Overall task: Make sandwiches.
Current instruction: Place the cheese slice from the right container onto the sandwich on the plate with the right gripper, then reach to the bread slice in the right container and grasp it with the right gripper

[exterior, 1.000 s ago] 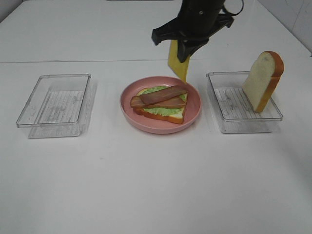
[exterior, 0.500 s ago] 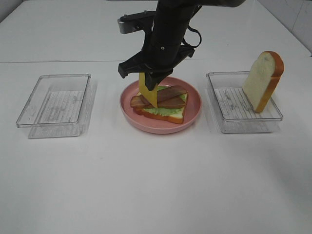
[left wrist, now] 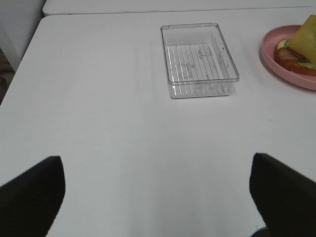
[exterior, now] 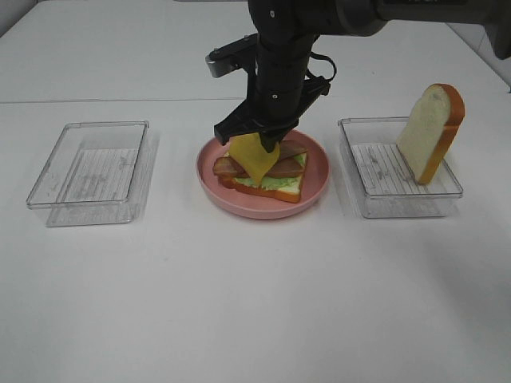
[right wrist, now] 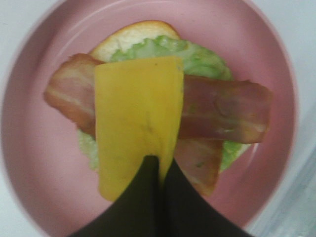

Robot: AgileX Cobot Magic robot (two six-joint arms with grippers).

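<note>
From the high camera, the right gripper [exterior: 267, 140] pinches a tilted cheese slice [exterior: 254, 157] over the bacon [exterior: 281, 166], lettuce [exterior: 273, 183] and bread [exterior: 267, 191] on the pink plate [exterior: 315, 190]; a second slice [exterior: 431, 132] leans in the right tray [exterior: 399, 199]. Left wrist view: left gripper's [left wrist: 157, 190] jaws stand wide apart, empty, near another tray [left wrist: 199, 59]. Right wrist view: jaws closed tight on the cheese's edge.

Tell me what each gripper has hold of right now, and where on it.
The right gripper pinches the yellow cheese slice by one edge, over the bacon strips. The left gripper's fingers are spread and hold nothing.
</note>
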